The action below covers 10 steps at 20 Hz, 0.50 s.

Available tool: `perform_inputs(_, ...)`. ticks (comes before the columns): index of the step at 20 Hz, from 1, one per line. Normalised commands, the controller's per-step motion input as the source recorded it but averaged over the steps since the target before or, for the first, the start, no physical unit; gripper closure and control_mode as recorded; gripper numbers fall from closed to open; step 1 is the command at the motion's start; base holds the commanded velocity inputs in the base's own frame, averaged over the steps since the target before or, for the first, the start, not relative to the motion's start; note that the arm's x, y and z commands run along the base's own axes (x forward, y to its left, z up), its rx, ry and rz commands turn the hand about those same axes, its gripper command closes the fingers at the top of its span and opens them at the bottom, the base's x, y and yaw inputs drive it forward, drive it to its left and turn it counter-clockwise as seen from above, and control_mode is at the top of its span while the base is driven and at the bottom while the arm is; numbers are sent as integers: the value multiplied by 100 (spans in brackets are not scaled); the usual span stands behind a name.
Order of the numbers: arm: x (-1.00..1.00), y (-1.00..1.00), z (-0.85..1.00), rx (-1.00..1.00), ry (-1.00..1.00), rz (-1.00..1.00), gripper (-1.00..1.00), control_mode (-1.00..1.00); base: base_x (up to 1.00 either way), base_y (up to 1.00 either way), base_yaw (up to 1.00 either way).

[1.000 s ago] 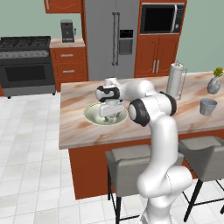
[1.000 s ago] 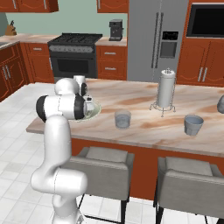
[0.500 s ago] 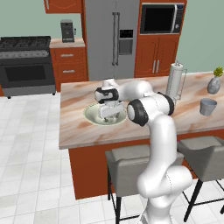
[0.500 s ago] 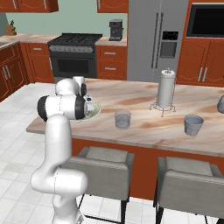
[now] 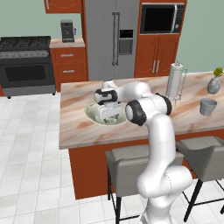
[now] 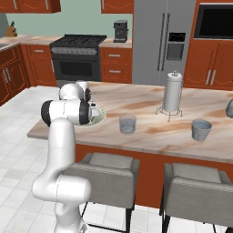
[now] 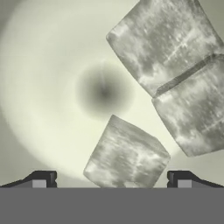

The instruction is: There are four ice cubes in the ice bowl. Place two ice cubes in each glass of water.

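While lowered into the ice bowl (image 5: 94,114), the gripper (image 7: 109,179) has its fingers (image 7: 43,178) spread apart, an ice cube (image 7: 127,155) lying between them.

The left base view looks forward and down from behind the arm's left over the tabletop (image 5: 78,131) toward the fridge (image 5: 111,39); the right base view does likewise from behind its right. Both share the bowl (image 5: 94,114), the towel roll (image 5: 174,81) and the stove (image 5: 26,65). The hand view looks straight down into the bowl from very close, ice cubes (image 7: 127,155) looming large.
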Motion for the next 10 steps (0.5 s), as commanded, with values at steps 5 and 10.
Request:
perform_inputs(5, 10, 0, -10, 0, 0, 0, -100, -100, 0, 0, 0)
perform_inputs(10, 2, 2, -5, 0, 0, 0, -100, -100, 0, 0, 0)
